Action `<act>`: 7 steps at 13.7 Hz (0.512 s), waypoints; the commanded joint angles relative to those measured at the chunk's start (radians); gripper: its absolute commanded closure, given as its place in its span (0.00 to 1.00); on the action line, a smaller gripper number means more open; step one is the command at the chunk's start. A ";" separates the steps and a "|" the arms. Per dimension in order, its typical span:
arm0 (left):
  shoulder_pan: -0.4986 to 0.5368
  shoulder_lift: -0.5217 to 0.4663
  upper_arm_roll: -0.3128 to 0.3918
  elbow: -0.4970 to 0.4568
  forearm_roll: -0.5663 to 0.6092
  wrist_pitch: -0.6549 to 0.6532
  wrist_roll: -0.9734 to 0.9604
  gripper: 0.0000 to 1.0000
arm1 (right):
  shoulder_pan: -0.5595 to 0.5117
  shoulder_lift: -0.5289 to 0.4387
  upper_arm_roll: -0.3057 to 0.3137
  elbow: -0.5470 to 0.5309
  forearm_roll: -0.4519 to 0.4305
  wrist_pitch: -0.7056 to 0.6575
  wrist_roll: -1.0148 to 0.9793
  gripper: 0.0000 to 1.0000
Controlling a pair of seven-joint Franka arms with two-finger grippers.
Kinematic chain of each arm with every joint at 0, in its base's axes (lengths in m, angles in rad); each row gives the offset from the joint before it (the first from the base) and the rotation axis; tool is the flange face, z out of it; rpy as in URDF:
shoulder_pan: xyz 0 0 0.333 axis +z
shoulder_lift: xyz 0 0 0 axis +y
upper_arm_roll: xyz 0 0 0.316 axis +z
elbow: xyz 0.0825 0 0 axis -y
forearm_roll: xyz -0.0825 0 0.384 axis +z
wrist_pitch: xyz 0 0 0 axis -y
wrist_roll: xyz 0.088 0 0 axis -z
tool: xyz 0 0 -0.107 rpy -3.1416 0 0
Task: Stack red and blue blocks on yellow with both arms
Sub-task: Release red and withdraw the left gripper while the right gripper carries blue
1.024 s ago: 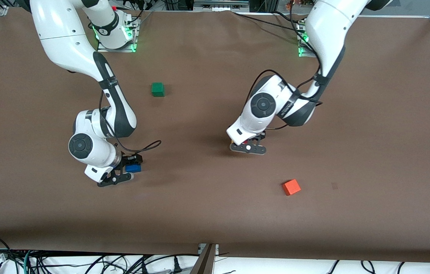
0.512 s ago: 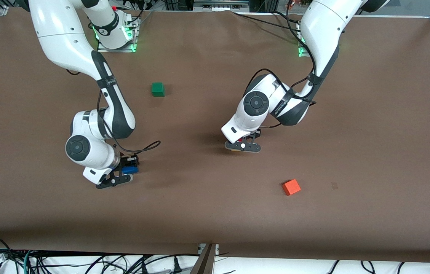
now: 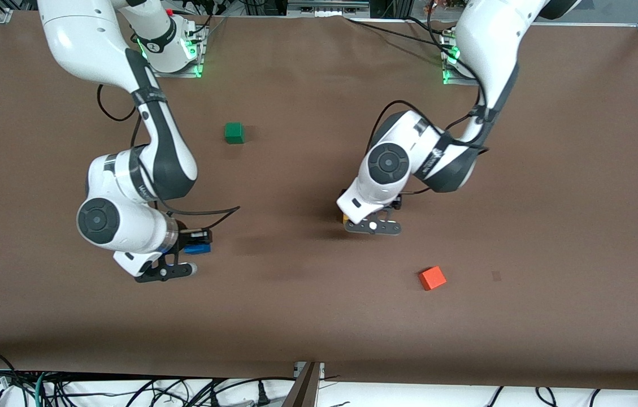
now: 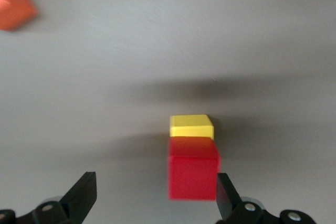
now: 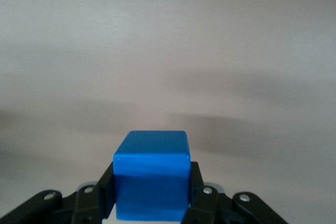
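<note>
Gripping the blue block [image 5: 151,181] above the table's right-arm end, the right gripper [image 3: 178,255] must carry it toward the red block [image 4: 192,168] resting on the yellow block [image 4: 191,127], below the open-fingered left gripper [image 4: 155,199].

My left gripper [image 4: 155,203] hangs spread over the red block [image 4: 192,169], which sits on the yellow [image 4: 191,126]. My right gripper [image 5: 152,203] clamps the blue block [image 5: 152,179] above the table [image 3: 296,316].

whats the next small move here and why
Probably lift the left gripper clear. It is open, and the red block appears to sit on the yellow block. The right gripper holds the blue block, which can then travel over the stack.
</note>
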 commanded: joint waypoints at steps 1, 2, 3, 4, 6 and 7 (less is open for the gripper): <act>0.076 -0.008 -0.001 0.166 0.016 -0.149 -0.008 0.00 | 0.083 0.013 -0.004 0.077 0.013 -0.042 0.179 0.72; 0.103 -0.028 -0.002 0.188 0.016 -0.157 -0.006 0.00 | 0.117 0.013 -0.004 0.089 0.013 -0.048 0.248 0.72; 0.131 -0.059 -0.002 0.191 0.018 -0.160 -0.006 0.00 | 0.152 0.013 -0.004 0.108 0.013 -0.051 0.322 0.71; 0.169 -0.092 -0.001 0.191 0.019 -0.162 0.001 0.00 | 0.189 0.015 -0.004 0.128 0.013 -0.051 0.402 0.71; 0.269 -0.148 -0.004 0.191 0.013 -0.202 0.131 0.00 | 0.282 0.021 -0.006 0.145 0.009 -0.036 0.575 0.70; 0.315 -0.163 -0.005 0.193 0.012 -0.237 0.206 0.00 | 0.331 0.034 -0.012 0.157 0.003 -0.022 0.647 0.70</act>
